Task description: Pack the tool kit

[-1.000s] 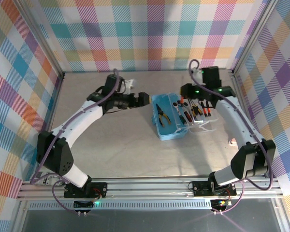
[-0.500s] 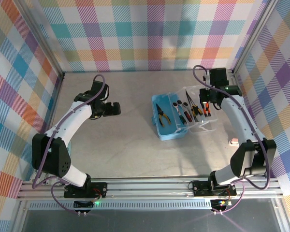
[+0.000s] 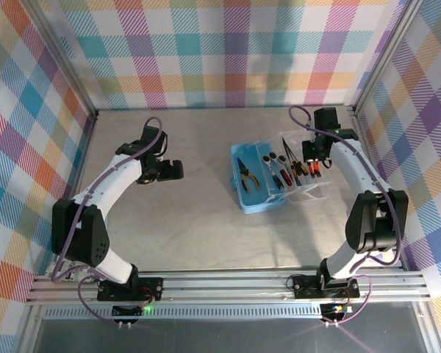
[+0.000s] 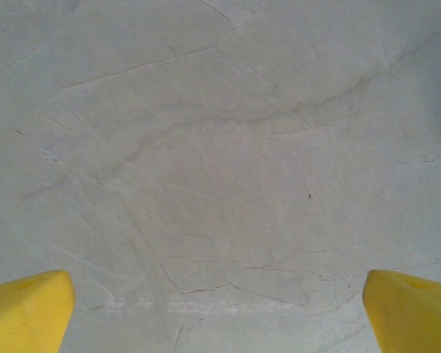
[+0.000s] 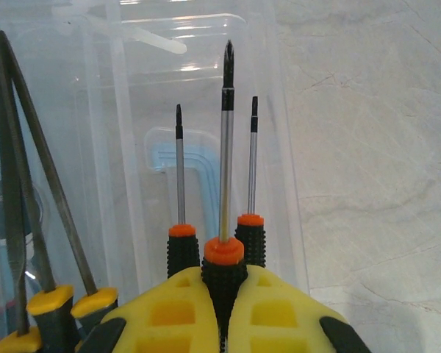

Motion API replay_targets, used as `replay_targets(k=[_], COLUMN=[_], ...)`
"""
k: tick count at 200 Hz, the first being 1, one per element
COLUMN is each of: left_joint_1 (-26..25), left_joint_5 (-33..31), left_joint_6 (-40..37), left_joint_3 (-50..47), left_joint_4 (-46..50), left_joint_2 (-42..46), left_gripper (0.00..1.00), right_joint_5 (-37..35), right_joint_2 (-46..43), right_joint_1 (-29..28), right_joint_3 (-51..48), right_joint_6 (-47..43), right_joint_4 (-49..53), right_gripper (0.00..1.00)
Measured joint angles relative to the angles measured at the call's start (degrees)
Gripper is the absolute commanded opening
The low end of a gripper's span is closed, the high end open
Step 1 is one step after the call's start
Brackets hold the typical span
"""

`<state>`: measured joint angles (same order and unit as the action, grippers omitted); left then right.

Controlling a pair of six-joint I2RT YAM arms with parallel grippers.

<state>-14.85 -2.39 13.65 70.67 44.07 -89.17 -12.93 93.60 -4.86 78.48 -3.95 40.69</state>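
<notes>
The tool kit's light-blue box point(image 3: 259, 193) lies open mid-table, its clear lid point(image 3: 309, 193) folded out to the right. Orange-handled pliers point(image 3: 246, 173) rest in the box's left part, with more tools point(image 3: 278, 169) beside them. My right gripper point(image 3: 314, 157) hovers over the lid, shut on a screwdriver point(image 5: 223, 259) with a black knurled handle and orange collar, shaft pointing away. Two similar screwdrivers point(image 5: 181, 246) point(image 5: 251, 234) lie on the lid point(image 5: 132, 110) either side of it. My left gripper point(image 3: 173, 170) is open over bare table, well left of the box, yellow fingertips point(image 4: 28, 309) wide apart.
Yellow-handled long tools point(image 5: 55, 300) lie near the lid's middle. A small pale object point(image 3: 355, 215) sits on the table near the right wall. Checked walls close in three sides; an aluminium rail point(image 3: 228, 283) runs along the front.
My left arm has pulled back leftward from the box's edge, staying open. My right gripper has shifted right, from over the box to over the lid, still shut on the screwdriver.
</notes>
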Motion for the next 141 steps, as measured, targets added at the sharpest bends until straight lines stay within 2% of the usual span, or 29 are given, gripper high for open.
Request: replay_targets(k=[50,85,105,129,141], left_joint_1=[0.0,0.0,0.0,0.0,-0.02], left_joint_5=[0.42,1.05,1.49,1.81,1.9], left_joint_6=[0.0,0.0,0.0,0.0,0.0], left_joint_3=[0.02,0.02,0.02,0.02,0.02], left_joint_4=[-0.57,-0.72,-0.74,-0.96,-1.11], left_joint_2=[-0.66,-1.18,-1.7,-2.21,-2.38], left_gripper=[1.0,1.0,1.0,1.0,1.0], right_joint_5=[0.35,2.12,3.58,5.75,7.45], right_joint_2=[1.18,0.11,-2.82,-8.72,-12.66], right_joint_1=[0.09,0.09,0.09,0.09,0.09], right_joint_3=[0.0,0.02,0.02,-0.24,-1.42], right_joint_6=[-0.13,-0.94,-0.76,0.85,2.45], right_joint_4=[-0.59,0.24,1.27,2.43,2.56], right_gripper=[0.21,0.48,0.67,0.99,0.99])
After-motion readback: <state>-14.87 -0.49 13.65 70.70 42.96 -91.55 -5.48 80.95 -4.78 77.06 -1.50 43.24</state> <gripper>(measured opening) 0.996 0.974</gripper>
